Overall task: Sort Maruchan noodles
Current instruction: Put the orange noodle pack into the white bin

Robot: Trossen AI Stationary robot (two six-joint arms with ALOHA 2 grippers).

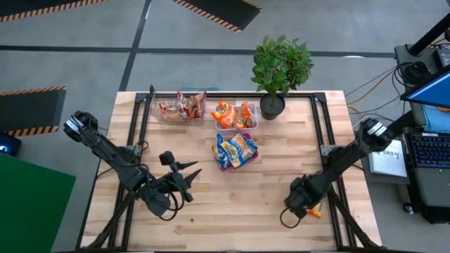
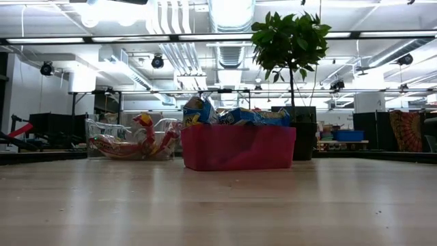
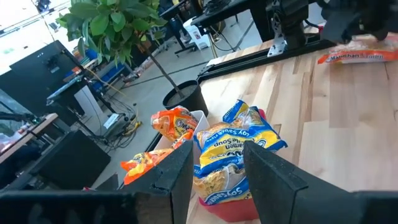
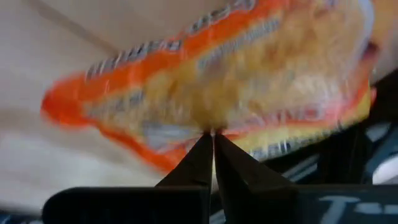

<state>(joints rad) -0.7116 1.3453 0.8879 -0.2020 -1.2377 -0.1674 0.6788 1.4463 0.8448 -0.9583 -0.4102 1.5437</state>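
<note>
High view: well apart from the potted plant (image 1: 281, 70), at the table's (image 1: 232, 204) opposite edge, the right end effector (image 1: 304, 208) pinches an orange noodle packet (image 1: 315, 209), which it should lift clear before carrying toward the white tray (image 1: 251, 124); left end effector (image 1: 188, 176) waits, partly open.

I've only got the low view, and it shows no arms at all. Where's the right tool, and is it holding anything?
Observer: The right tool is by the table's right corner on the robot's side, shut on an orange packet.
Operator: And the left one?
Observer: The left tool is open over bare wood on the left of the table, holding nothing.
Operator: I see a red tray and a clear one. Is there a spot for orange?
Observer: Yes. A white tray sits right behind the red tray, hidden from you, with other orange packets in it.
</note>
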